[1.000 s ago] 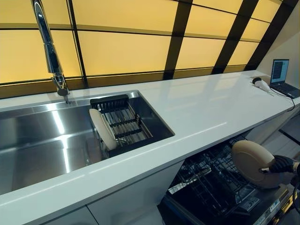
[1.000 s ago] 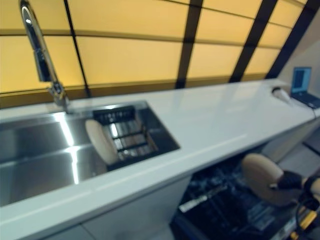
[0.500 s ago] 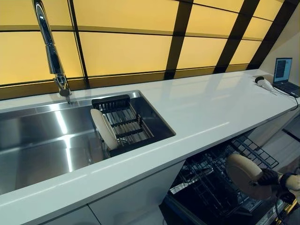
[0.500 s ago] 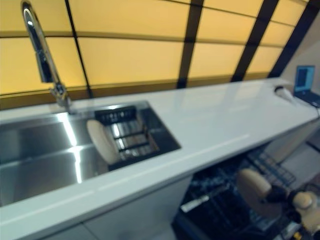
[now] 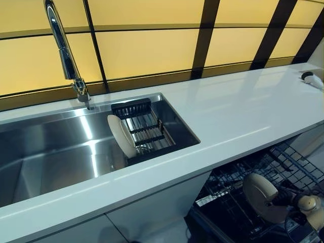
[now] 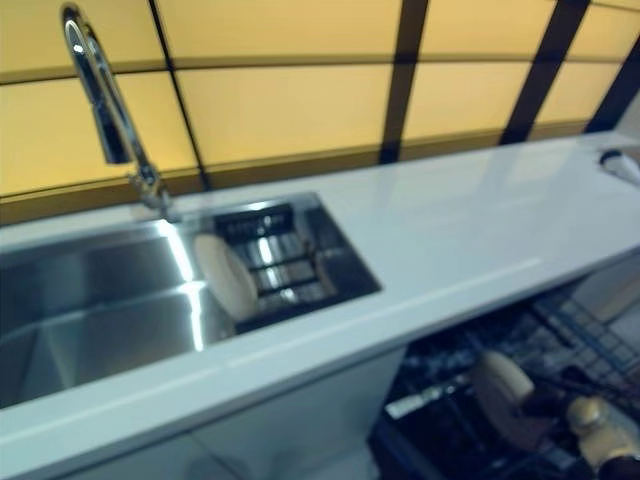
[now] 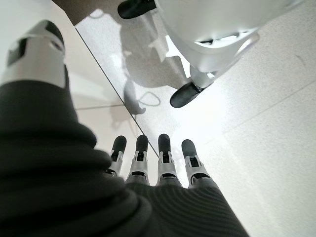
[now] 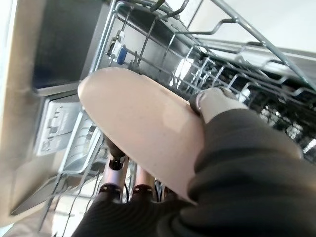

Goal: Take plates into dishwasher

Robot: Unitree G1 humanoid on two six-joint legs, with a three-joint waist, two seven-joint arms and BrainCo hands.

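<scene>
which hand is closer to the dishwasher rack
Right. The right robot hand holds a plate just over the rack. The left robot hand hangs open over the floor, with no rack in its view.

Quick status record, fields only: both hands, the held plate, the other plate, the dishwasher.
right hand: shut on held plate, thumb over its rim
held plate: beige, tilted on edge, over the dishwasher rack
dishwasher rack: pulled out below the counter, wire tines visible
left hand: idle, fingers straight, pointing at the floor, holding nothing
sink plate: upright, leaning in the drying rack inside the sink
</scene>
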